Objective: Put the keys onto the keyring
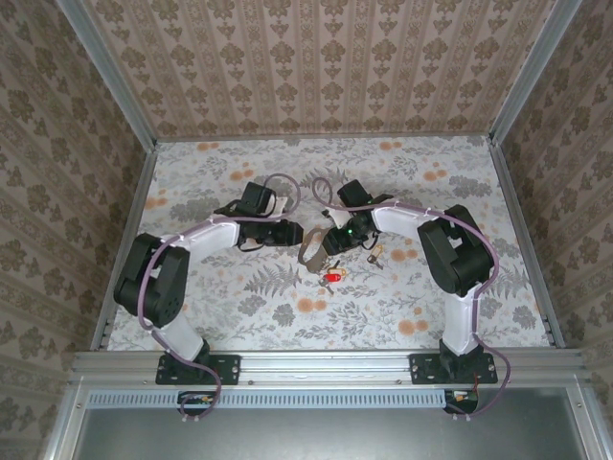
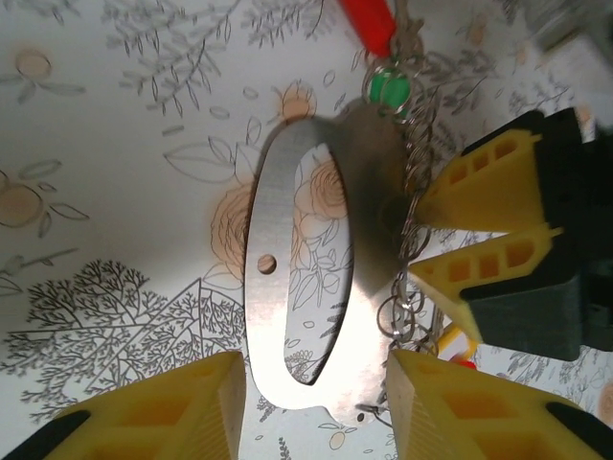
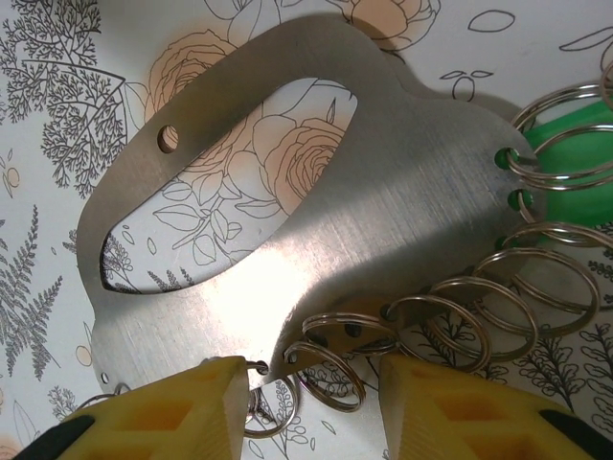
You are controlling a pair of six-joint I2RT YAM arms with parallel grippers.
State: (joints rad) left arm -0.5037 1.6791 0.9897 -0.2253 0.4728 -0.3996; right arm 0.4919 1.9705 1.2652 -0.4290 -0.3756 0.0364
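Note:
The keyring [image 2: 263, 220] is a flat grey metal plate with an oval cut-out and a row of split rings [image 3: 450, 321] along one edge. It lies between both arms at mid-table [image 1: 311, 251]. My left gripper [image 2: 316, 359] hovers part open over the plate's narrow end, with both yellow pads clear of its edges. My right gripper [image 3: 311, 364] stands open astride the ringed edge, one pad touching a ring. Its fingertips [image 2: 426, 201] show at the ring row in the left wrist view. Keys hang on the rings: a red tag [image 2: 369, 24], a green tag [image 3: 565, 144], and a red key [image 1: 332, 276] on the table.
A brass-coloured key [image 1: 376, 254] lies just right of the grippers. The floral tabletop [image 1: 287, 307] is walled by wallpapered panels on three sides, with a metal rail [image 1: 326, 364] along the near edge. Both arms' cables loop above the grippers.

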